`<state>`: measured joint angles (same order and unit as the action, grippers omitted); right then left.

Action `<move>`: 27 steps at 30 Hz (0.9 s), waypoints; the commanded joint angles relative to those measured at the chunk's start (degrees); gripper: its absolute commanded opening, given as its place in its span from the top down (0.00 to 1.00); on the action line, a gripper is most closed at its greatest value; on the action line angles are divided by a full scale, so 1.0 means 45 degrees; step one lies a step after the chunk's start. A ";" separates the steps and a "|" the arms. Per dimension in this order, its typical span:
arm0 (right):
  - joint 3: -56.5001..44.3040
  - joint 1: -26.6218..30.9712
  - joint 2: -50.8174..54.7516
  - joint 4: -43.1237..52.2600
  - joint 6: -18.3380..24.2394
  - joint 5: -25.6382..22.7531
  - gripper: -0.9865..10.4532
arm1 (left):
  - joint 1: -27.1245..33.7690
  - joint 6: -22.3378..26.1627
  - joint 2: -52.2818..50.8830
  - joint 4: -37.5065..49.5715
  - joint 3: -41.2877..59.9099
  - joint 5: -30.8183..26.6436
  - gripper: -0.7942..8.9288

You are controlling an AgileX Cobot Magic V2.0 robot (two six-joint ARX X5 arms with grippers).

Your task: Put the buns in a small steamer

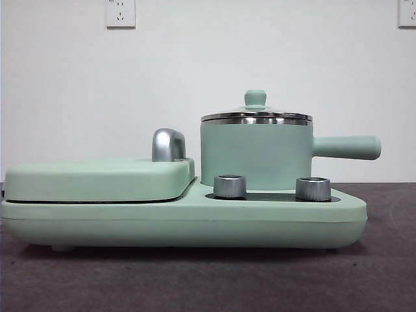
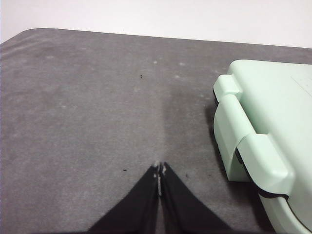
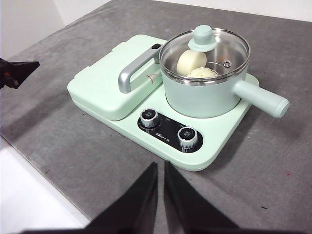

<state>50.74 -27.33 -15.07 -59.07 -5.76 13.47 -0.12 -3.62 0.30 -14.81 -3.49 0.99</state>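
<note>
Here, front view: the steamer (image 1: 257, 153) stands lidded on the cooker base (image 1: 182, 221), beside the griddle (image 1: 97, 179). Left wrist view: left gripper (image 2: 159, 170) jaws closed, empty, above the worktop (image 2: 97, 107). Right wrist view: right gripper (image 3: 161, 168) jaws nearly closed, empty; both buns (image 3: 195, 66) lie inside the steamer under its glass lid (image 3: 207, 46).

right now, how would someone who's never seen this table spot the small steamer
Find the mint-green cooker base on the grey table. The small steamer is the round pot above its two steel knobs, beside the flat lidded griddle. Only it has a straight side handle and a glass lid showing buns inside.
</note>
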 commanded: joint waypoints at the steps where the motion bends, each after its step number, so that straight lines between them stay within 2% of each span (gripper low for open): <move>1: 0.0151 -0.0063 -0.0034 0.0141 0.0102 0.0000 0.90 | 0.0024 0.0233 -0.0024 -0.0078 0.0253 -0.0034 0.91; 21: 0.0092 -0.0010 -0.0005 0.0267 0.0107 -0.0024 0.90 | 0.0024 0.0233 -0.0024 -0.0083 0.0253 -0.0034 0.91; 24: -0.0457 0.0680 0.0112 0.0913 0.0277 -0.0073 0.90 | 0.0024 0.0233 -0.0024 -0.0078 0.0253 -0.0034 0.91; 27: -0.1812 0.2302 0.0423 0.2841 0.0651 -0.0515 0.90 | 0.0024 0.0233 -0.0024 -0.0083 0.0253 -0.0034 0.91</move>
<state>43.81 -18.68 -13.45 -49.01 -4.29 11.84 -0.12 -3.57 0.30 -14.76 -3.46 0.99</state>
